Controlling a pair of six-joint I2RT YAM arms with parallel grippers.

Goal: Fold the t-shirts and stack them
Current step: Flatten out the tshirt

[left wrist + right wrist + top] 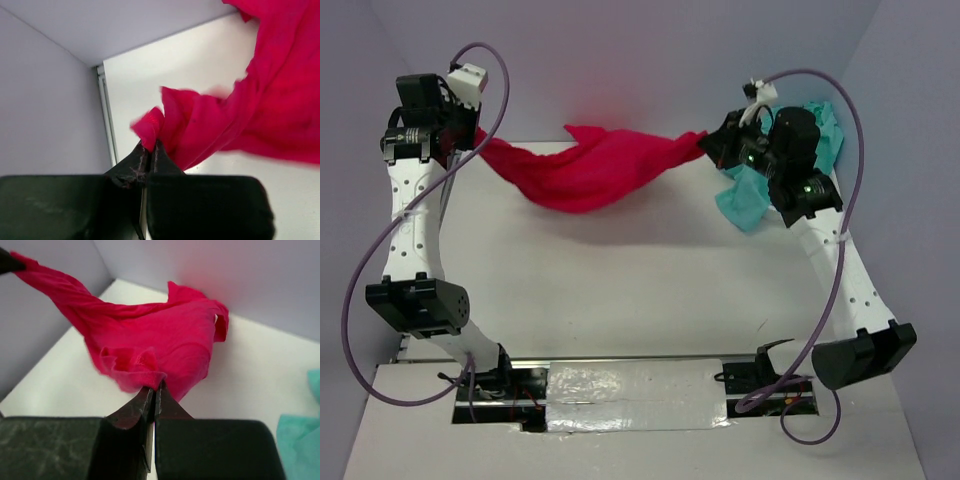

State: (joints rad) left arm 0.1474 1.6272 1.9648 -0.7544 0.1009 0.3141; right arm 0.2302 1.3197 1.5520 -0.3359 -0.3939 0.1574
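The crimson red t-shirt (590,170) hangs stretched in the air between both grippers over the far part of the table. My left gripper (472,140) is shut on its left end; in the left wrist view the cloth (260,110) bunches at the gripper's (150,145) tips. My right gripper (712,145) is shut on its right end; in the right wrist view the shirt (150,340) sags away from the gripper (154,386). A light mint-teal t-shirt (750,200) lies crumpled under the right arm, also at the right wrist view's edge (300,440). The salmon pink shirt is out of view.
More teal cloth (832,135) lies behind the right wrist at the far right. The white table (620,290) is walled by pale lavender panels. Cables loop from both arms. A taped strip (630,395) runs between the arm bases.
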